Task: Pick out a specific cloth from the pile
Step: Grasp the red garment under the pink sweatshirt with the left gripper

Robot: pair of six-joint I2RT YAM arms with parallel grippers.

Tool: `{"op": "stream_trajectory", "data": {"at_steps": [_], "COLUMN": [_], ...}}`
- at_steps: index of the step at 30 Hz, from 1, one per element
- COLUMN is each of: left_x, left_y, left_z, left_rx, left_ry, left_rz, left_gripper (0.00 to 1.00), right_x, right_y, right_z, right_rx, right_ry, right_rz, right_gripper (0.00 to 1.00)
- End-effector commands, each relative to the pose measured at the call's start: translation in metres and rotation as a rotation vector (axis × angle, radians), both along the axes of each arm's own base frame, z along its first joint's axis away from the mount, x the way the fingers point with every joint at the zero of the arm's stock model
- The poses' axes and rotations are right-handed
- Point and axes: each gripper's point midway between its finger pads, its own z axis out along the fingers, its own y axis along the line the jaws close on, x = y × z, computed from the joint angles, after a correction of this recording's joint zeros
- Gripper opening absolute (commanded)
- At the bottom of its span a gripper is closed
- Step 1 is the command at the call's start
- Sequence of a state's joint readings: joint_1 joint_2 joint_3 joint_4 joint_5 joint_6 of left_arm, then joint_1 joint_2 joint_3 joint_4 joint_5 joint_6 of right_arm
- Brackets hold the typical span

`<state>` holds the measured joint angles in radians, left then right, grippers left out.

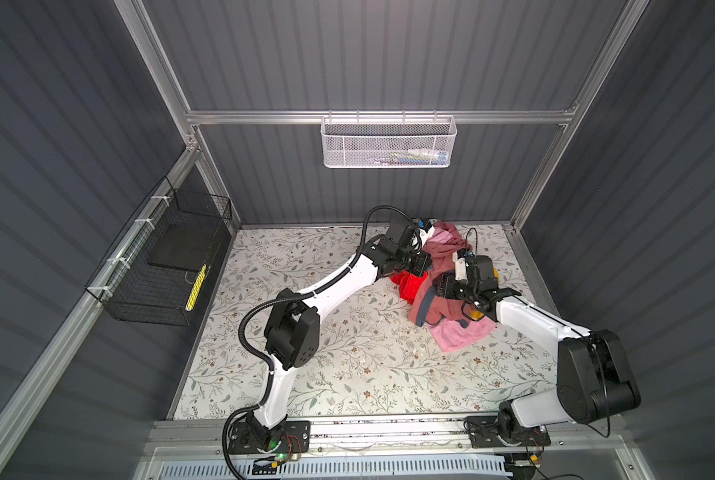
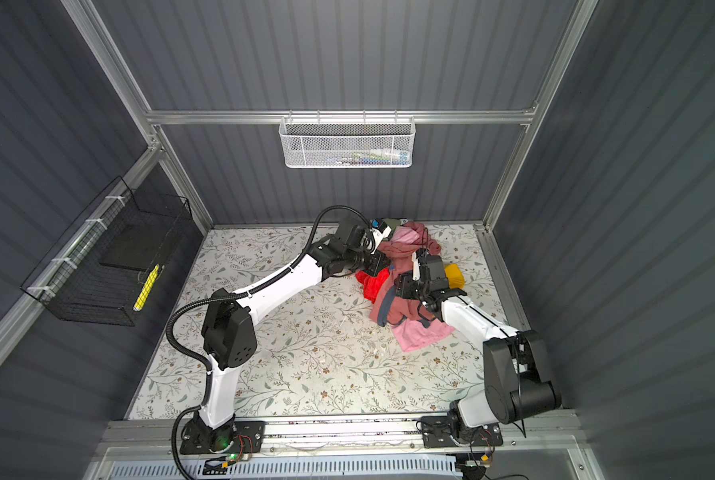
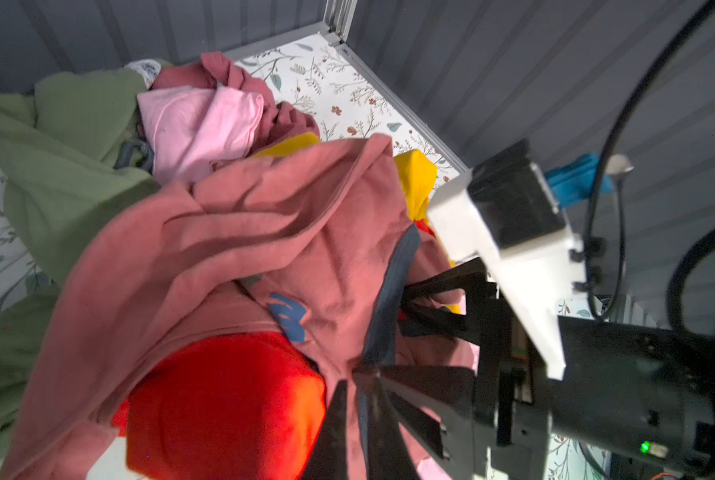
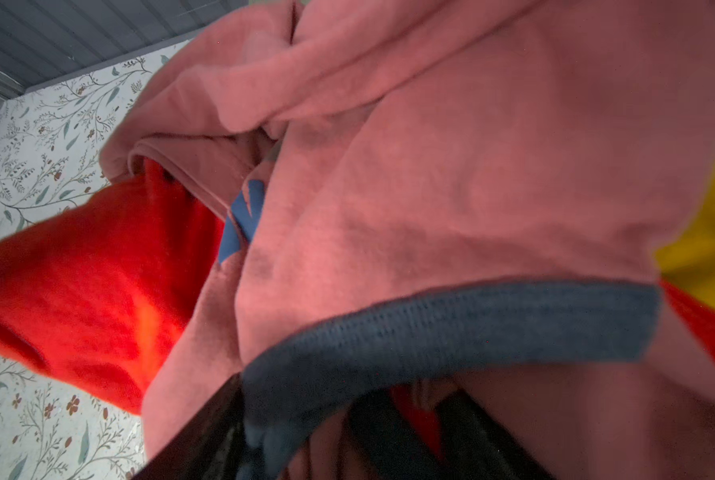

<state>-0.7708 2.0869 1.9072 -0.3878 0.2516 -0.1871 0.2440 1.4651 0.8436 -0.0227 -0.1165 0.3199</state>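
The pile [image 1: 445,249] lies at the back right of the table. A dusty-pink garment [image 3: 264,232] with grey-blue trim drapes over the top of it. The cloth [image 1: 407,286] [image 2: 374,284] [image 3: 223,407] [image 4: 90,291], bright red, bulges out from under the pink garment's left side. My left gripper [image 1: 426,266] [image 3: 358,428] sits beside the red bulge, its jaws almost together with nothing between them. My right gripper [image 1: 439,286] [image 4: 302,411] reaches in from the right. Its jaws stand apart around the grey-blue hem [image 4: 430,324], with a little red behind them.
Olive green cloth [image 3: 65,158], light pink cloth [image 1: 459,336] and yellow cloth [image 2: 455,276] belong to the heap. The back wall and right frame post stand close behind it. A white mesh basket [image 1: 389,141] hangs on the back wall and a black wire basket [image 1: 160,266] on the left wall.
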Motion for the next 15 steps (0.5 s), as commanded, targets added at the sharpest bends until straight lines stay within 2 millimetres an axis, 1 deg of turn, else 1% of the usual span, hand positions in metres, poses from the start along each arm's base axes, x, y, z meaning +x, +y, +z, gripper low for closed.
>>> {"op": "stream_trajectory", "data": {"at_steps": [1, 2, 3, 4, 6, 8, 9, 10, 12, 15], "left_x": [0.006, 0.005, 0.003, 0.001, -0.006, -0.013, -0.016, -0.017, -0.019, -0.017], "left_y": [0.027, 0.034, 0.041, 0.047, 0.055, 0.058, 0.061, 0.062, 0.061, 0.049], "left_z": [-0.01, -0.01, -0.01, -0.005, -0.006, -0.009, -0.014, -0.021, -0.026, -0.029], "left_rx": [0.052, 0.053, 0.055, 0.048, 0.036, 0.023, 0.026, 0.031, 0.021, -0.012], "left_ry": [0.037, 0.035, 0.026, 0.009, 0.005, 0.021, 0.037, 0.047, 0.055, 0.079], "left_rz": [0.088, 0.106, 0.124, 0.133, 0.153, 0.158, 0.164, 0.168, 0.163, 0.131], "left_gripper": [0.25, 0.34, 0.45, 0.49, 0.56, 0.58, 0.58, 0.58, 0.58, 0.58], "right_x": [0.008, 0.007, 0.006, 0.006, 0.005, 0.005, 0.004, 0.003, 0.002, -0.001], "right_y": [0.003, 0.002, 0.0, -0.001, -0.002, -0.005, -0.006, -0.007, -0.008, -0.01], "right_z": [0.014, 0.013, 0.012, 0.01, 0.007, 0.003, 0.002, 0.002, 0.002, 0.004], "right_rx": [0.003, -0.004, -0.009, -0.013, -0.019, -0.024, -0.026, -0.026, -0.027, -0.028], "right_ry": [-0.042, -0.041, -0.04, -0.035, -0.029, -0.024, -0.02, -0.019, -0.02, -0.025], "right_rz": [0.006, 0.004, 0.002, 0.001, 0.003, -0.002, -0.004, -0.006, -0.007, -0.008], "right_gripper": [0.62, 0.58, 0.52, 0.47, 0.38, 0.29, 0.26, 0.25, 0.26, 0.27]}}
